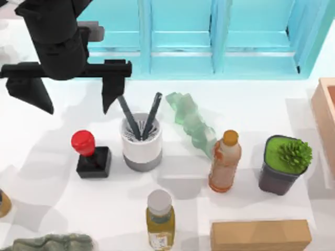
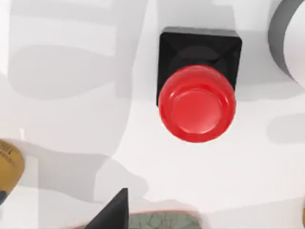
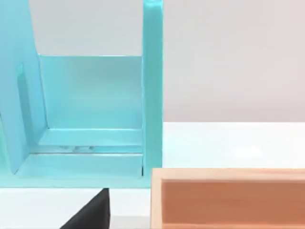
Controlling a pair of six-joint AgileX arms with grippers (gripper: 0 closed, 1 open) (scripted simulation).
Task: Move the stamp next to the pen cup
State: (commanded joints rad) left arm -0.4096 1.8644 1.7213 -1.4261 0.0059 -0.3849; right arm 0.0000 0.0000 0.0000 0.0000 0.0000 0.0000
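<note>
The stamp (image 1: 92, 155), a black square block with a round red knob, stands upright on the white table just left of the pen cup (image 1: 141, 139), a small gap apart. The white cup has a grey bottom band and holds two black pens. My left gripper (image 1: 72, 97) hangs open above the table behind the stamp, holding nothing. In the left wrist view the stamp (image 2: 197, 102) is seen from straight above, with the pen cup (image 2: 291, 38) at the picture's edge. My right gripper (image 3: 90, 214) is parked by the teal shelf and the wooden box.
An orange-capped bottle (image 1: 225, 160), a potted plant (image 1: 285, 163), a white-capped yellow bottle (image 1: 159, 215) and a cardboard box (image 1: 260, 235) stand right of and in front of the cup. A teal shelf (image 1: 209, 36) lines the back; a wooden crate (image 1: 325, 112) is at the right edge.
</note>
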